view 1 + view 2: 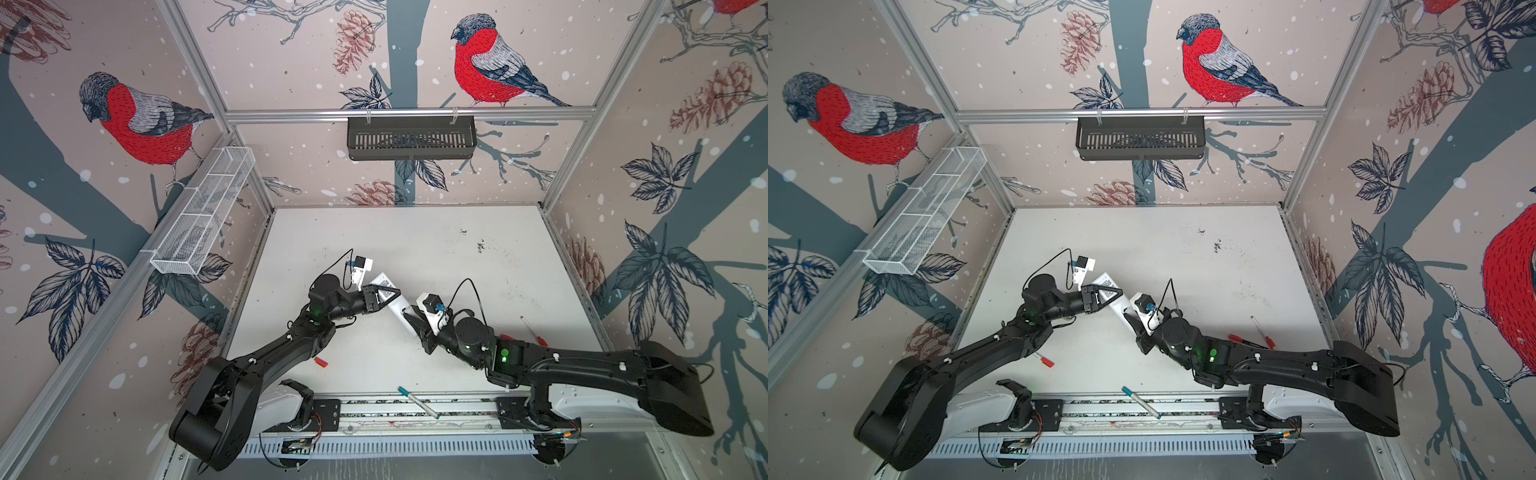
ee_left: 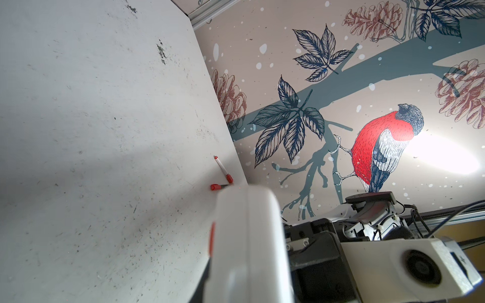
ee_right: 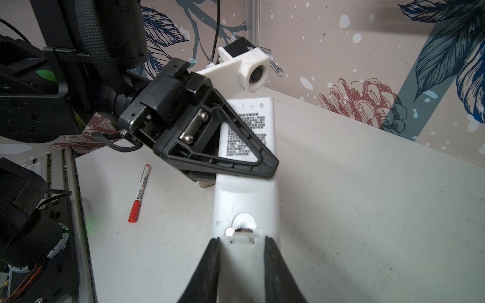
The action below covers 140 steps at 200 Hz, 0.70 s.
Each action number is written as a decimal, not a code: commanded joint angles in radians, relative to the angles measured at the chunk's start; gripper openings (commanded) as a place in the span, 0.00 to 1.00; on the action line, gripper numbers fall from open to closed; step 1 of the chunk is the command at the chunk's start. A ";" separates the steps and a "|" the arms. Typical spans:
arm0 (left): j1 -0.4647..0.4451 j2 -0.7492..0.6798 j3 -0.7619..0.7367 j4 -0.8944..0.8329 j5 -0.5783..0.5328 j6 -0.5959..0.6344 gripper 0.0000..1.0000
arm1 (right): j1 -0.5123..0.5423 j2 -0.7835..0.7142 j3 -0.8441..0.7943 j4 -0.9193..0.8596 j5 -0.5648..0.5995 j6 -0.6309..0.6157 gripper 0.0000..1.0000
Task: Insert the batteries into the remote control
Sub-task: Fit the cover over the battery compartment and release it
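One remote (image 1: 395, 311), held over the scuffed white worktop (image 1: 457, 257): left jaws clamp its label end, right jaws its battery cover. Three red-capped markers (image 1: 533, 331) and one pen (image 1: 417, 402) lie apart from it. Bird-print walls (image 1: 291, 62).

The left arm (image 1: 270, 353) stretches forward and bends inward at the wrist, so the left gripper (image 1: 392, 296) points toward the right side, clamped flat on the far part of the remote (image 1: 395, 309). The right arm (image 1: 582, 365) reaches inward toward it. The right gripper (image 3: 241, 244) pinches the remote's battery cover, a finger on each long edge.
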 commanded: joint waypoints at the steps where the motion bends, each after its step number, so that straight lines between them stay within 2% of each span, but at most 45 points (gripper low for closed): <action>1: 0.001 0.000 0.015 0.085 0.025 -0.019 0.00 | -0.002 0.007 -0.001 -0.058 -0.041 -0.028 0.26; 39: 0.001 0.003 0.022 0.075 0.025 -0.010 0.00 | -0.012 0.023 0.005 -0.083 -0.051 -0.032 0.26; 63: 0.003 0.004 0.023 0.069 0.025 -0.003 0.00 | -0.025 0.012 0.002 -0.088 -0.045 -0.019 0.31; 84: 0.003 0.006 0.023 0.056 0.024 0.010 0.00 | -0.038 -0.013 0.004 -0.089 -0.054 -0.007 0.41; 116: 0.004 0.010 0.020 0.039 0.020 0.031 0.00 | -0.055 -0.061 0.009 -0.112 -0.090 0.002 0.74; 140: 0.003 0.012 0.016 0.027 0.018 0.048 0.00 | -0.081 -0.113 -0.006 -0.133 -0.128 0.015 0.89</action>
